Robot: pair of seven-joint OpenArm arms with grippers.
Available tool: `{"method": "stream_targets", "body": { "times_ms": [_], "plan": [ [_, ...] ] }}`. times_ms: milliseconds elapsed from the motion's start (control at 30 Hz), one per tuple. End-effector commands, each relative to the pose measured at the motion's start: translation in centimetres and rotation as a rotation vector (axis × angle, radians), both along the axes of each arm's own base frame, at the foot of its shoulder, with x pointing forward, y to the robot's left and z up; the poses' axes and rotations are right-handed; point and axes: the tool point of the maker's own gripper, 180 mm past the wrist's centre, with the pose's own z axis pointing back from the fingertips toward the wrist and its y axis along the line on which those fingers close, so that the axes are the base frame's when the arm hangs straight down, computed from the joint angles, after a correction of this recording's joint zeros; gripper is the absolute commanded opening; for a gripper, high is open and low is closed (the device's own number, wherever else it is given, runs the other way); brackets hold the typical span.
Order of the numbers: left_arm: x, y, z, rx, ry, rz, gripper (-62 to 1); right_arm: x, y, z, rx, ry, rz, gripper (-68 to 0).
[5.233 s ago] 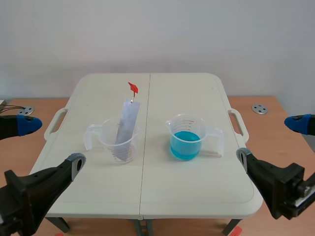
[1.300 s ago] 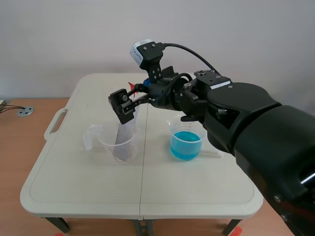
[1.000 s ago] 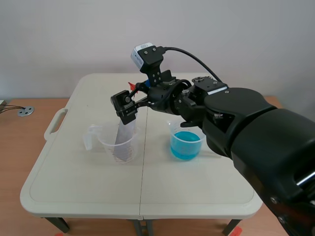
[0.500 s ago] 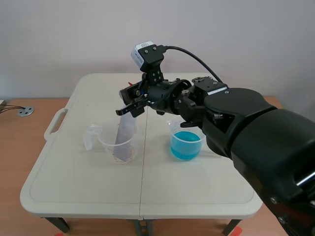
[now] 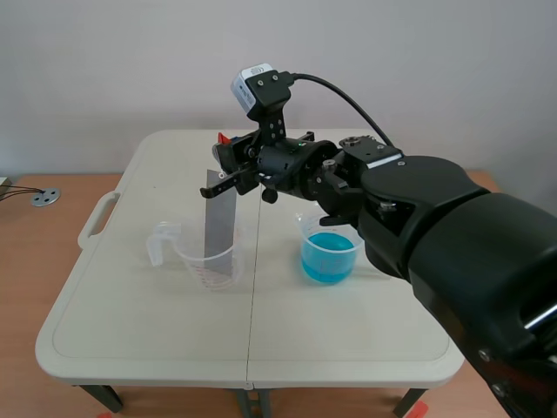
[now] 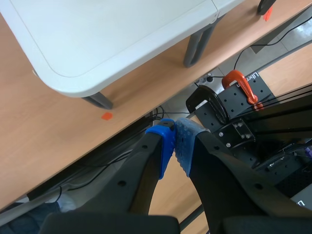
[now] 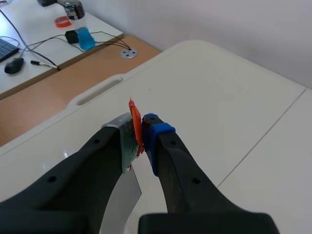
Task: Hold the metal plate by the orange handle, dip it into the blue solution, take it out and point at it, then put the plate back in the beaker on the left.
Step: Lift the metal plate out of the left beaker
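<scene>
My right end effector (image 7: 140, 132) pinches the handle (image 7: 134, 116), plate (image 5: 218, 222) standing in the beaker (image 5: 193, 258); next, lift clear and cross to the solution (image 5: 328, 258).

Clear beaker (image 5: 193, 258), blue-filled beaker (image 5: 330, 249) on table (image 5: 348, 335)

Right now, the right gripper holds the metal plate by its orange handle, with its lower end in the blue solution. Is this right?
Not quite. The right gripper holds the metal plate by its orange handle, but its lower end is in the clear left beaker, not the blue solution. The scene view shows it.
</scene>
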Motion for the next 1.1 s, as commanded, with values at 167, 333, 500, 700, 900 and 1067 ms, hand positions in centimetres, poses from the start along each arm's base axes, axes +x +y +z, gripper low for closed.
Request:
{"method": "stream_targets", "body": {
  "times_ms": [167,333,500,700,900,1067],
  "plan": [
    [0.1,-0.4,0.4,-0.019,-0.011,0.0,-59.1,-0.6,1.7,2.9,0.061,-0.048,0.107,-66.3],
    [0.1,-0.4,0.4,-0.019,-0.011,-0.001,-59.1,-1.6,2.3,3.0,0.075,-0.036,0.171,-66.3],
    [0.1,-0.4,0.4,-0.02,-0.012,0.0,-59.1,-2.2,2.6,2.9,0.085,-0.029,0.198,-66.3],
    [0.1,-0.4,0.4,-0.02,-0.011,0.0,-59.1,-3.1,2.9,3.1,0.103,-0.025,0.25,-66.2],
    [0.1,-0.4,0.4,-0.02,-0.012,0.0,-59.1,-3.5,3.2,4.4,0.115,-0.058,0.282,-66.2],
    [0.1,-0.4,0.4,-0.02,-0.012,0.0,-59.1,-4.2,3.3,6.4,0.126,-0.111,0.333,-66.2]
  ]
}}
